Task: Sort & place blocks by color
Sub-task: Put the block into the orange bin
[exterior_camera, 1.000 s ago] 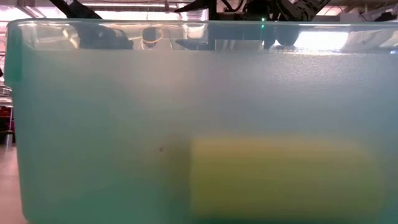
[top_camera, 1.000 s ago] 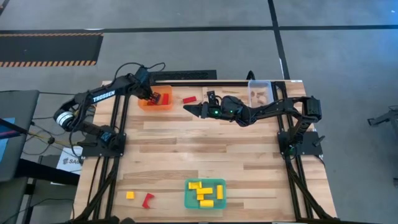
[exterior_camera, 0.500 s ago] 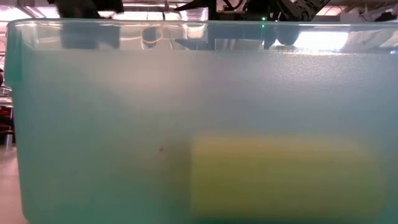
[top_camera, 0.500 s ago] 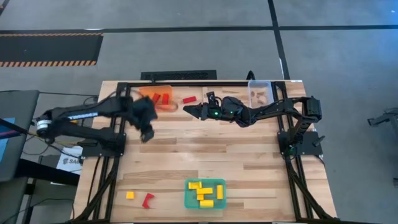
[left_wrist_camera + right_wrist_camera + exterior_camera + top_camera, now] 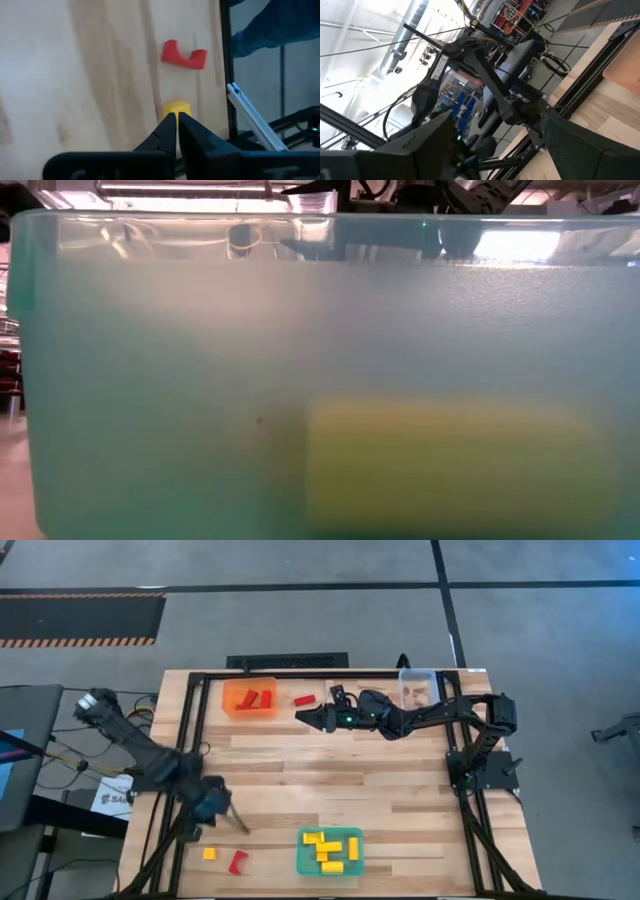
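At the table's near-left corner, your left gripper (image 5: pixel 238 827) hung clenched and empty above one yellow cube (image 5: pixel 209 853) and one red arch block (image 5: pixel 237 862); spread the fingers before descending. Orange tray (image 5: pixel 232 708): two red blocks. Right gripper (image 5: pixel 304 716), released, idled beside one loose red block (image 5: pixel 304 700).

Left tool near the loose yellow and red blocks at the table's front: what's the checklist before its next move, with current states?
1. Left tool shut, empty: ok, though it must open to pick.
2. Small yellow block just ahead of its tips: ok.
3. Red arch block apart from the yellow one: ok.
4. Teal tray has room among its yellow blocks: ok.
5. Right tool open, far off by the orange tray: ok.
6. Approach height: well above the table.
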